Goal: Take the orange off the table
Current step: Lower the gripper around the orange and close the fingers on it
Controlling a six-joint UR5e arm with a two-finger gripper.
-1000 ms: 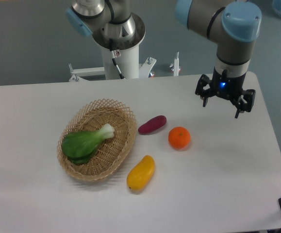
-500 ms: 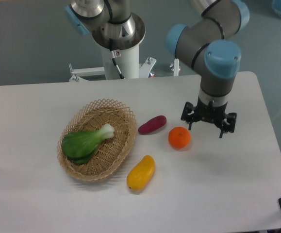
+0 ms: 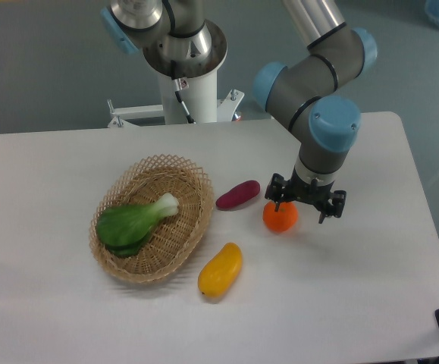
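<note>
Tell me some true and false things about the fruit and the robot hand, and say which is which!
1. The orange sits on the white table. True.
2. The gripper is holding the orange up in the air. False: the orange rests on the table, and the open gripper is just above and to the right of it.
3. A leafy green vegetable lies in the wicker basket. True.
4. The purple sweet potato is inside the basket. False: it lies on the table between basket and orange.
5. The yellow mango-like fruit lies nearer the front table edge than the orange. True.
</note>
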